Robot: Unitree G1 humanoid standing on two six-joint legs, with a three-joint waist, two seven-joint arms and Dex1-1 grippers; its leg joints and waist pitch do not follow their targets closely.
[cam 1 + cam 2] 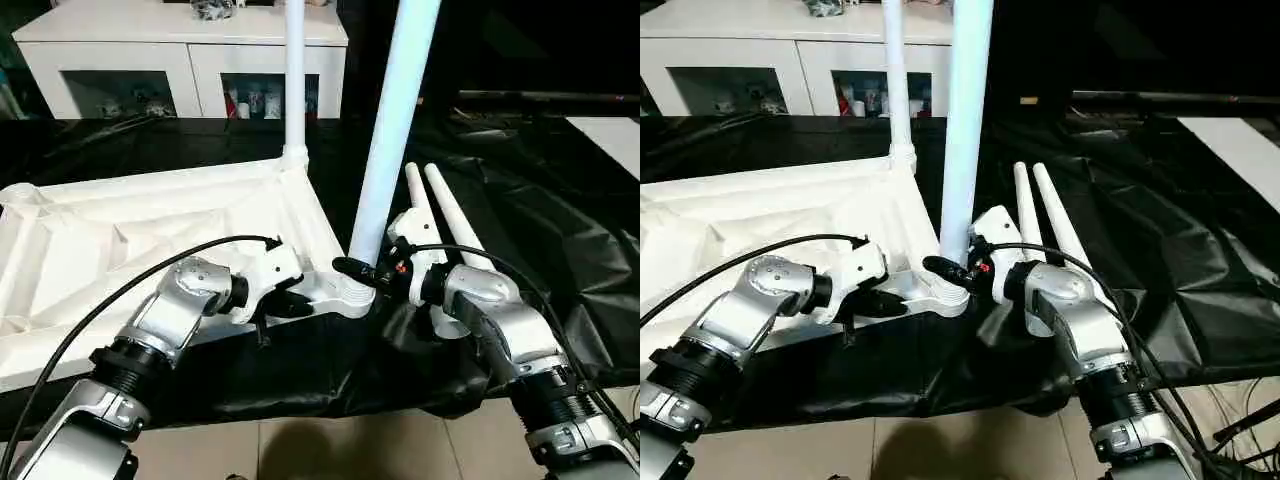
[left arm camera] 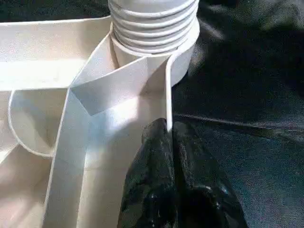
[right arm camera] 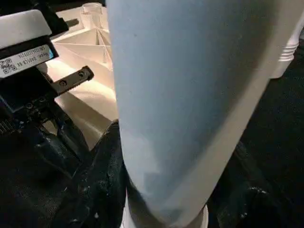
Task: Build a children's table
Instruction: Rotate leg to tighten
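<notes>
Lying upside down on black sheeting, the tabletop [image 1: 120, 235] has one leg standing in its far corner; the right gripper [image 1: 372, 272] clasps a second leg [image 1: 385, 170] at the near corner socket [image 2: 156, 28]; the left gripper [image 1: 290, 305], closed, pinches the tabletop's rim; two spare legs [image 1: 450, 215] lie beside; a tilted leg could cross-thread.

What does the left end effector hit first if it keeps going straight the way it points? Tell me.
Probably the near corner socket, where a leg stands screwed in. The left end effector, shut on the tabletop's rim, points along that rim at the socket. Depth is unclear.
</notes>
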